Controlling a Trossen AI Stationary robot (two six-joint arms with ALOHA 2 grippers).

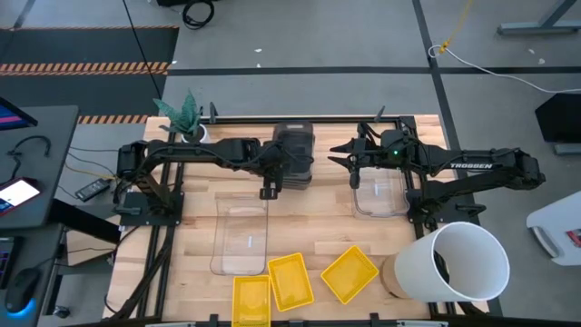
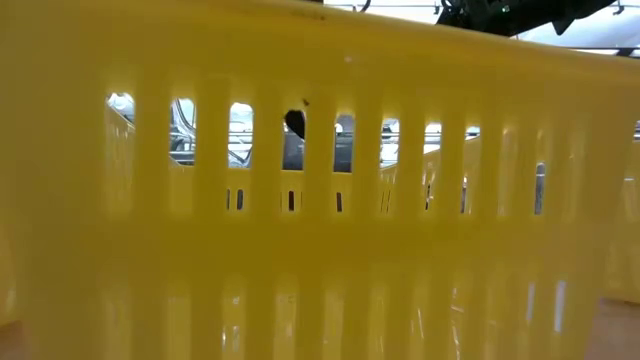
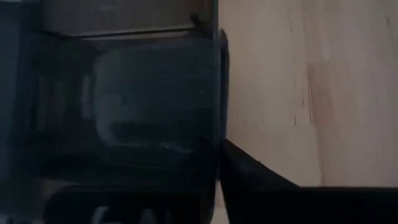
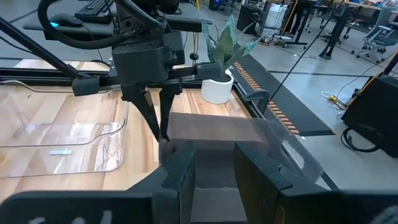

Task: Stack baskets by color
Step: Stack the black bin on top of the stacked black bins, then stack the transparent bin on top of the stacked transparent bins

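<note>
Landmark: the stack of smoky dark grey rectangular plastic baskets (image 1: 293, 150) is sitting at the far middle of the wooden surface (image 1: 300, 232).
Left pincer (image 1: 269, 188): it is hanging at the near left edge of the grey stack; in the right wrist view its fingers (image 4: 153, 118) are standing almost together on the stack's rim, so it is clamped on that rim or just letting go, I cannot tell which.
Clear baskets: one long clear plastic basket (image 1: 241, 236) is lying nearer the camera than the grey stack, and another clear basket (image 1: 381, 193) is lying to the right of it, apart; whether either is holding a second one nested I cannot tell.
Right pincer (image 1: 349, 156): it is hovering just right of the grey stack, fingers apart, holding nothing.
Yellow baskets (image 1: 290, 280): three small bright yellow slotted bins are lying separately along the near edge, unstacked.
Progress: grey looks done; clear and yellow are left.
</note>
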